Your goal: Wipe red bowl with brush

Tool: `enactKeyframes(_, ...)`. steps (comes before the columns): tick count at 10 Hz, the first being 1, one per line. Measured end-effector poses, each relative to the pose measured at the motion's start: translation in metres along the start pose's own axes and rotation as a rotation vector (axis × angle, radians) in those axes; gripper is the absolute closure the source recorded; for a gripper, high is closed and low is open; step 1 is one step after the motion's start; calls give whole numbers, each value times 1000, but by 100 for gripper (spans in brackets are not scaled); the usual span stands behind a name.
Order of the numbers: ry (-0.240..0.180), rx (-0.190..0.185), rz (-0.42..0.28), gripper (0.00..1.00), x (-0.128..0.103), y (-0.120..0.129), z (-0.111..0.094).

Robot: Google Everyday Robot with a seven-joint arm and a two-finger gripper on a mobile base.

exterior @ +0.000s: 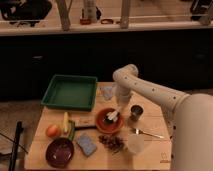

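The red bowl (107,121) is a round terracotta dish near the middle of the wooden table (150,152). The brush (113,116), pale handled with a dark head, is across the middle of the bowl. My gripper (119,107) hangs from the white arm directly above the bowl's right rim, pointing down onto the brush handle. The gripper appears to be holding the brush with its head down in the bowl.
A green tray (70,92) stands at the back left. A maroon bowl (59,152), a blue-grey sponge (86,143), an orange (52,131) and a banana (65,123) lie at the front left. A metal cup (136,111), a fork (146,133), a clear cup (134,145) and dark grapes (112,142) are at the right.
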State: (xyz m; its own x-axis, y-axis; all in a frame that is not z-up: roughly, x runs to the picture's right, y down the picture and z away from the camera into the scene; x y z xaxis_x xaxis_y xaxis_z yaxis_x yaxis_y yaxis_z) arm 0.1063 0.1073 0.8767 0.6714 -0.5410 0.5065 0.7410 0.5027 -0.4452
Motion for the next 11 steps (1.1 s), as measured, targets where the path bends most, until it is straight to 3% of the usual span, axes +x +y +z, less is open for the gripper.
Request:
enactKeyframes(2, -5, 25, -21, 100, -6, -16, -4)
enactKeyframes(4, -18, 55, -79, 100, -27, -40, -8)
enactKeyframes(6, -28, 58, -129, 100, -42, -45, -10)
enactKeyframes(9, -41, 44, -194, 100, -67, -38, -9)
enactKeyframes(11, -49, 12, -191, 100, -71, -16, -8)
